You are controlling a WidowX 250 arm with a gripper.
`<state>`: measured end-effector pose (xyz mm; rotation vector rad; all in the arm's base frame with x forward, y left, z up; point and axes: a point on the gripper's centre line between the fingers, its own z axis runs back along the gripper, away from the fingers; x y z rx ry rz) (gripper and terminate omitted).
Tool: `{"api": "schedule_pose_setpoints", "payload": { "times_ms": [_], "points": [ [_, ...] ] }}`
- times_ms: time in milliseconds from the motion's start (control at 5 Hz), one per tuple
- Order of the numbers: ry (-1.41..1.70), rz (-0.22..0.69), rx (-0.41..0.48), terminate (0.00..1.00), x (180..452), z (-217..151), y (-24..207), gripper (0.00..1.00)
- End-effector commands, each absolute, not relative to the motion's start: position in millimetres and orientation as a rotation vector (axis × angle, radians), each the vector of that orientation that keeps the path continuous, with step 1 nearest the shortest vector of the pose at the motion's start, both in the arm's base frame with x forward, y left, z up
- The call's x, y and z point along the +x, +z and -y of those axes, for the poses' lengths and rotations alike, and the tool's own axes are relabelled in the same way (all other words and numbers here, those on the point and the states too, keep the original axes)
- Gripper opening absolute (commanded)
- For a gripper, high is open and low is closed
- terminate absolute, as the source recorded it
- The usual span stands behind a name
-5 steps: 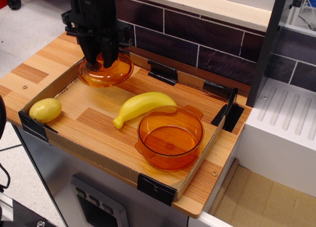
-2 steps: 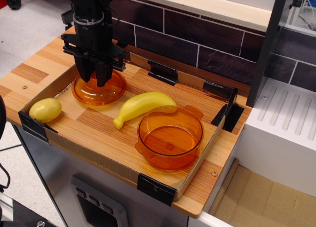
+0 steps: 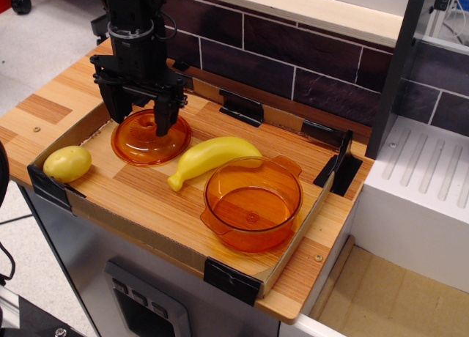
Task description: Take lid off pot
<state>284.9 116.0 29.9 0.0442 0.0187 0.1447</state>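
— Wooden surface (image 3: pixel 146 205) is sitting by a dark brick wall. What is lying on it?
— Going left to right: a potato (image 3: pixel 67 163), the lid (image 3: pixel 150 139), a banana (image 3: pixel 209 158), the pot (image 3: pixel 253 203).
— Is the claw (image 3: pixel 141 116) grabbing anything?
— No, it is hanging wide open over the lid, which is lying flat, well apart from the pot.

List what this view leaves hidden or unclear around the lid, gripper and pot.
- Lid: its back edge is behind the gripper; whether the fingers touch the knob is unclear.
- Arm: cut off by the top edge.
- Pot: its rim partly covers the banana's tip.
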Motion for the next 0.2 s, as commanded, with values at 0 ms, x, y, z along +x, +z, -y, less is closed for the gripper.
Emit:
{"api": "schedule_pose_setpoints", "payload": {
  "times_ms": [0],
  "points": [
    [0.14,0.056,-0.003,1.0,286.3,-104.3,85.6,1.0]
  ]
}}
